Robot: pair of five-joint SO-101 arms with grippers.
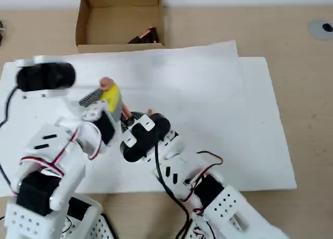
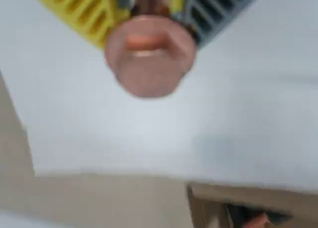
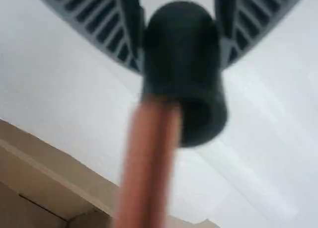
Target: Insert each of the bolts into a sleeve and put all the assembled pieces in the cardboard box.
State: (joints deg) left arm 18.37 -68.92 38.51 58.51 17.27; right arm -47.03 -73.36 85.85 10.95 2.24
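Copper bolt pinched in left tool, black sleeve pinched in right tool

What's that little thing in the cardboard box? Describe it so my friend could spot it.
Find the cardboard box at the far edge of the table, beyond the white paper. Against its near wall, towards the right corner, lies a piece, black with a copper-coloured end. Unlike the copper bolt and black sleeve held over the paper, it lies inside beside another such piece.
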